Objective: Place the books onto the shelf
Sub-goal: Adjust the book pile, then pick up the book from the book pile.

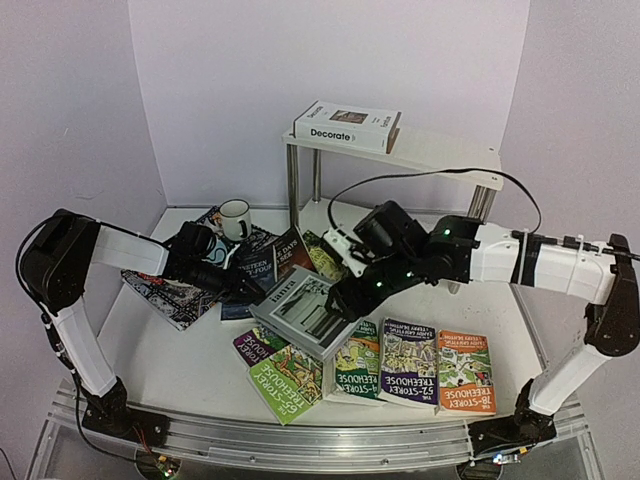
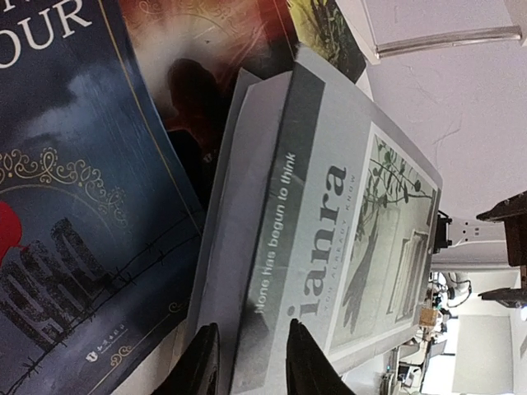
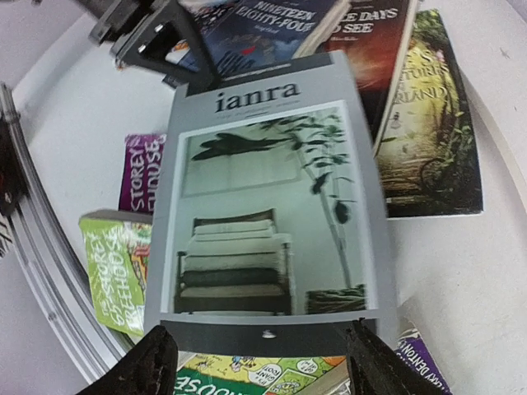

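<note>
Left wrist view: left hand [image 2: 251, 333] pinches the grey ianra book [image 2: 354, 222] by its edge; right hand [image 3: 259, 333] gapes wide at the other end.

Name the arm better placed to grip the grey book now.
Left, probably: the left hand straddles one edge of the grey book, fingers on either face, while the right hand stands wide open at the opposite edge.

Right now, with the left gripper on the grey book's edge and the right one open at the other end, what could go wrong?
The left gripper pinches the grey book only near one corner, so it may swing or slip when lifted.
The open right gripper is close to the opposite edge and could snag it.
The mug stands close to the left arm; a swing could knock it.
</note>
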{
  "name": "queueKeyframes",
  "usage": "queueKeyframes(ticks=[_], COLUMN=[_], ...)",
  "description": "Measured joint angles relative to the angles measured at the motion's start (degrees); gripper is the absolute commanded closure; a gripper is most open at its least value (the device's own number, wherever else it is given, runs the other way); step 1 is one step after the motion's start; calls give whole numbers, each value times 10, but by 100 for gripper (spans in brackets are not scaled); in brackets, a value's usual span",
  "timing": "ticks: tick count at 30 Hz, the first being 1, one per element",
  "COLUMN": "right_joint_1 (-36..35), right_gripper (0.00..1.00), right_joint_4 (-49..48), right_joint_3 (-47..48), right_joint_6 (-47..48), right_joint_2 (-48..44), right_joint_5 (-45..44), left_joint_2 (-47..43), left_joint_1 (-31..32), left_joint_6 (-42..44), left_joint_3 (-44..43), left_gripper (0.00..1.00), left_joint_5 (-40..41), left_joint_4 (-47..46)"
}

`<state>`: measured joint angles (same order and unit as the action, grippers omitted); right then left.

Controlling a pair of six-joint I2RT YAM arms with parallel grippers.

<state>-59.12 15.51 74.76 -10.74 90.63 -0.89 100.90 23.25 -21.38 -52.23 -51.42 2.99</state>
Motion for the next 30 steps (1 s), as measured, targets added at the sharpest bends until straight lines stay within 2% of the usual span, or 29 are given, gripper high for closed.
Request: queueKeyframes(ticks=[7, 10, 15, 20, 30], right_joint_1=[-101, -133, -178, -199, -198], right_gripper=[18, 13, 11, 10, 4], right_joint_4=[24, 24, 24, 28, 28], right_joint_3=[35, 73, 119, 137, 170], right_joint_6=[107, 142, 194, 232, 292], right_joint_2=[14, 52, 142, 211, 268], right_joint_5=[-105, -149, -233, -291, -399], left_joint_2=[-12, -28, -58, -63, -64], left_joint_1=[0, 0, 0, 4, 9], left_joint_6=[-15, -20, -33, -42, -46], left_joint_3=[22, 29, 30, 31, 33], left_gripper=[83, 81, 80, 79, 79], left_joint_5=[-17, -20, -27, -34, -41], left_joint_4=[0, 1, 0, 0, 0])
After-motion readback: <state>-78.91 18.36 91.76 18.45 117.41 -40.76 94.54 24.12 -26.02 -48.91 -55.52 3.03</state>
